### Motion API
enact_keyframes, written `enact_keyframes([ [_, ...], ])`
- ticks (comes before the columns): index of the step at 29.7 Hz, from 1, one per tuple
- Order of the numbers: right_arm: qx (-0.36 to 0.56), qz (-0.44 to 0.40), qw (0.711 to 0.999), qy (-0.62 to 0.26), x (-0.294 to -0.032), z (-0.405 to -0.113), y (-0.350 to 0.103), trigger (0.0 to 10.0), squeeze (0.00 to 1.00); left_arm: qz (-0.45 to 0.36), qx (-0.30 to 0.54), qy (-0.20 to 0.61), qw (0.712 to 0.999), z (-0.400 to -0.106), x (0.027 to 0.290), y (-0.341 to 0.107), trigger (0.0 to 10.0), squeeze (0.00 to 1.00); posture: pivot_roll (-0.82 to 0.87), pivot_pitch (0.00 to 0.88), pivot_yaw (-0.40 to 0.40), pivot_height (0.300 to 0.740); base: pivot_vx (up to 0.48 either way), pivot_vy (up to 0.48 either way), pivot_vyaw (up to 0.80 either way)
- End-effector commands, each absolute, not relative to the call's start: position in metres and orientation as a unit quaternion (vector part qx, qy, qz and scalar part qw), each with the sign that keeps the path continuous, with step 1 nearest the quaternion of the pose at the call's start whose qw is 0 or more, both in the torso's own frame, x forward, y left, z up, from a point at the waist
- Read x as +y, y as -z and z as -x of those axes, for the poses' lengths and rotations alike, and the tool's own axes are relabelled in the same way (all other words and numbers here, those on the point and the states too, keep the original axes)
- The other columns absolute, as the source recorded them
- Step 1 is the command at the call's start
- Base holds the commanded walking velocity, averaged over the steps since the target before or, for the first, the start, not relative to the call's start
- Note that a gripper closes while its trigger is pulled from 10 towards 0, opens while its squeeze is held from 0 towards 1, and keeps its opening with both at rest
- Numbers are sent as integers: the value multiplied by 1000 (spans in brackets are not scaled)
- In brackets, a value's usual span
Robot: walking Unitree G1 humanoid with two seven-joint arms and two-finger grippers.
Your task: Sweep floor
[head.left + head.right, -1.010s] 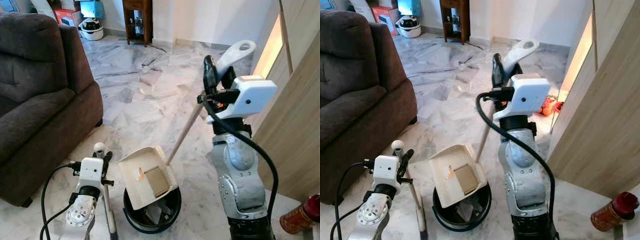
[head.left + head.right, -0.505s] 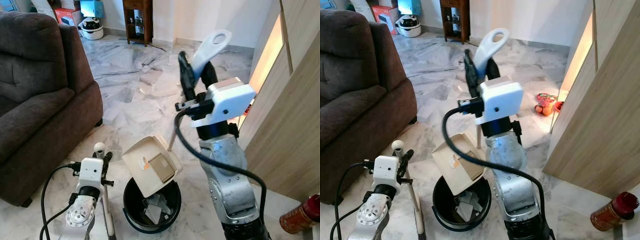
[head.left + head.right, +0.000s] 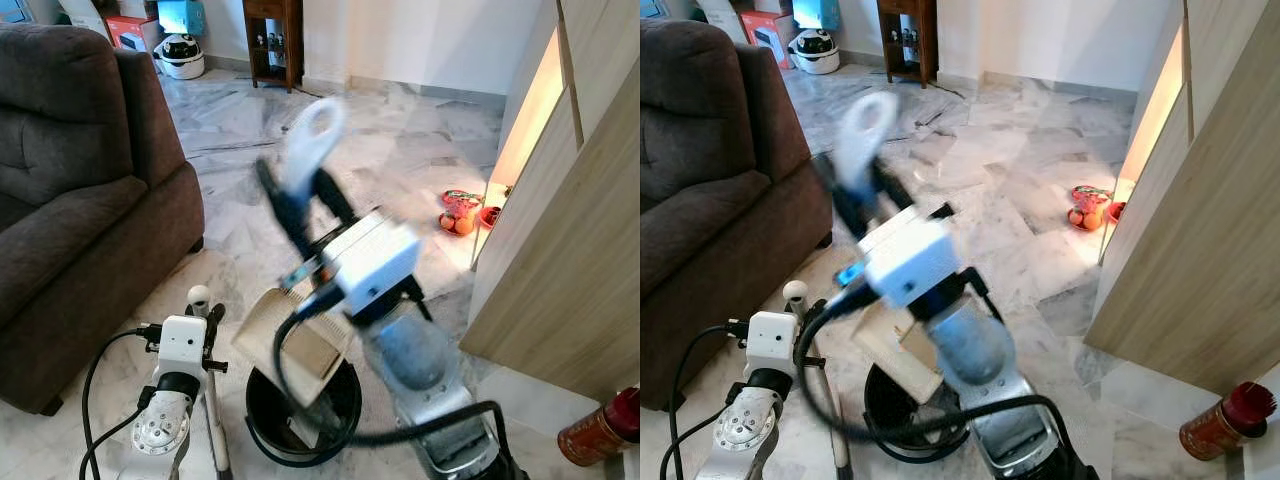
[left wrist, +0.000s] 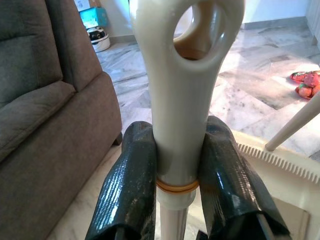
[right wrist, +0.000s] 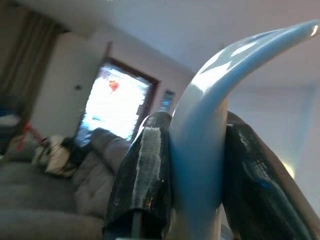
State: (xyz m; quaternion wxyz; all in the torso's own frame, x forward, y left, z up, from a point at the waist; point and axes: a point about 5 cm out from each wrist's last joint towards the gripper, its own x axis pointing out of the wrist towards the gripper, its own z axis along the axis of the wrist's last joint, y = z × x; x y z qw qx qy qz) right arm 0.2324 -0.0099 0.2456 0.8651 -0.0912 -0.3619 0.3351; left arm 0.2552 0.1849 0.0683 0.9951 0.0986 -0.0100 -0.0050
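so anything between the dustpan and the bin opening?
Nothing visible. The dustpan, held by its handle in the right gripper, is tilted right over the black bin, with no gap for anything to sit in. The picture is blurred there.

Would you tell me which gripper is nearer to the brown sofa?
Left. The left gripper holds the broom handle low beside the sofa; the right gripper grips the dustpan handle farther away, above the bucket.

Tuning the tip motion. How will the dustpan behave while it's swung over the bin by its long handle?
Probably light and rigid: the dustpan looks like thin moulded plastic. Held by the right gripper far up the handle, it may swing. Debris probably slides off into the black bin.
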Motion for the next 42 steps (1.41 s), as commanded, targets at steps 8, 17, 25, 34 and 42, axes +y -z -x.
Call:
enact_keyframes([
  [8, -413, 95, 834, -352, -5, -216, -259, 10000, 0, -107, -36, 4, 994, -256, 187, -78, 10000, 0, 158, 47, 22, 740, 0, 0, 0],
  [17, -420, 97, 841, -326, -7, -218, -260, 10000, 0, -106, -37, 5, 994, -257, 186, -78, 10000, 0, 159, 51, 23, 740, 0, 0, 0],
  [25, -421, 98, 857, -283, -13, -226, -260, 10000, 0, -108, -36, 8, 993, -257, 185, -78, 10000, 0, 159, 54, 20, 740, 0, 0, 0],
  [34, -437, 116, 865, -218, -24, -236, -268, 10000, 0, -113, -38, 11, 993, -257, 183, -79, 10000, 0, 157, 57, 19, 740, 0, 0, 0],
  [42, -421, 183, 880, -124, -69, -265, -266, 10000, 0, -111, -39, 10, 993, -258, 183, -79, 10000, 0, 149, 55, 19, 740, 0, 0, 0],
])
